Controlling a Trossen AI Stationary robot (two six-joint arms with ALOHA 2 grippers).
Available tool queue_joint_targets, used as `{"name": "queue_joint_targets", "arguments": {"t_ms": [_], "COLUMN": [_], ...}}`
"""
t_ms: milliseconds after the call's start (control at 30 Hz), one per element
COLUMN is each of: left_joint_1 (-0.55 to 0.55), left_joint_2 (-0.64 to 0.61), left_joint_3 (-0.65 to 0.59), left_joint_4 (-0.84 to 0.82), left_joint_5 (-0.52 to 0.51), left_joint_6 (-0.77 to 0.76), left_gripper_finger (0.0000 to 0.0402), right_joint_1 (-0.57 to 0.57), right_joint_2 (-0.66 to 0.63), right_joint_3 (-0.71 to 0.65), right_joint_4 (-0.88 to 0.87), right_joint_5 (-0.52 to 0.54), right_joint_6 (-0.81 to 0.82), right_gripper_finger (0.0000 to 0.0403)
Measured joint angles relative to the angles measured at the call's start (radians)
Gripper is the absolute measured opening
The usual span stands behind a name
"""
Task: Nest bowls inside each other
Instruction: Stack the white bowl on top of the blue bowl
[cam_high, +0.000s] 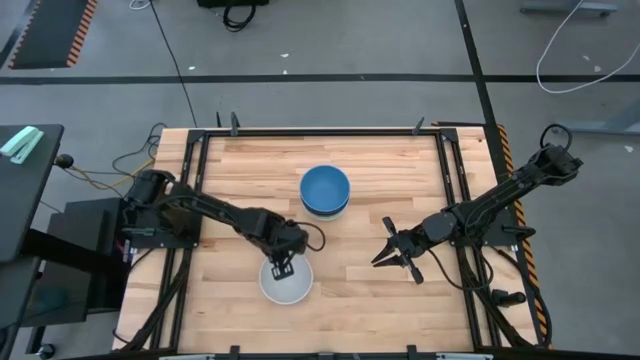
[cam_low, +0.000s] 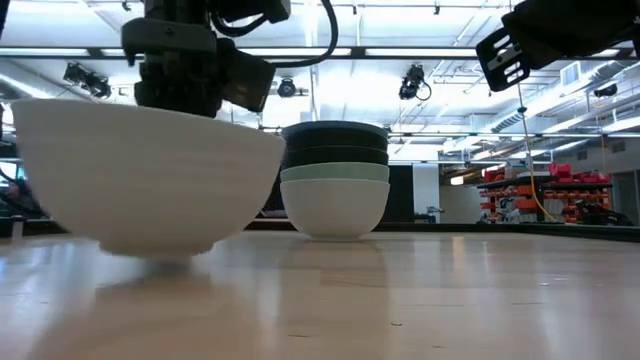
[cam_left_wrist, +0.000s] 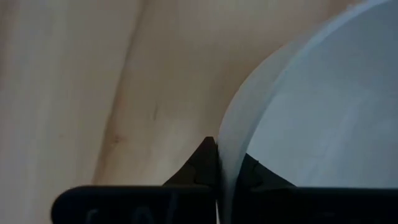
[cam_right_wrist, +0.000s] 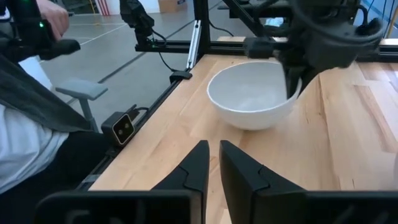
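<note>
Bowls in two places at the wooden table (cam_high: 400, 180): a lone white bowl (cam_high: 286, 282) held just off the surface near the front edge, and a stack (cam_high: 325, 192) sitting toward the middle, well apart from it. From above the stack is showing a blue bowl on top; in the low view its lower layers are reading dark, then pale mint green, then white at the bottom. Left gripper (cam_high: 284, 263) is reaching down over the white bowl's rim, fingers (cam_left_wrist: 202, 165) clenched on the rim wall, one inside, one outside. Bowl is looking slightly tilted in the low view. Right gripper (cam_high: 392, 257) is hanging above bare table to the right of both, well clear of the stack, holding nothing, its fingers (cam_right_wrist: 198, 163) standing slightly parted
</note>
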Motion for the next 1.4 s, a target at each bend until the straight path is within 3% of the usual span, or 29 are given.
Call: {"name": "queue_joint_targets", "arguments": {"t_ms": [233, 600, 867, 1233, 1400], "left_joint_1": [0.043, 0.148, 0.287, 0.467, 0.535], "left_joint_2": [-0.031, -0.031, -0.031, -0.030, -0.018], "left_joint_3": [0.118, 0.507, 0.733, 0.824, 0.824], "left_joint_4": [-0.141, -0.385, -0.408, -0.407, -0.395], "left_joint_5": [0.002, -0.108, -0.117, -0.112, -0.053], "left_joint_6": [0.081, 0.223, 0.273, 0.344, 0.377], "left_gripper_finger": [0.0009, 0.0009, 0.0011, 0.0012, 0.0009], "right_joint_1": [0.000, 0.000, 0.000, 0.000, 0.000], "right_joint_2": [0.000, 0.000, 0.000, 0.000, 0.000], "right_joint_3": [0.000, 0.000, 0.000, 0.000, 0.000], "right_joint_4": [-0.007, -0.008, -0.008, -0.008, -0.008], "right_joint_5": [0.000, 0.000, 0.000, 0.000, 0.018], "right_joint_6": [0.000, -0.007, -0.007, -0.011, -0.024], "right_gripper_finger": [0.0039, 0.0034, 0.0034, 0.0031, 0.0031]}}
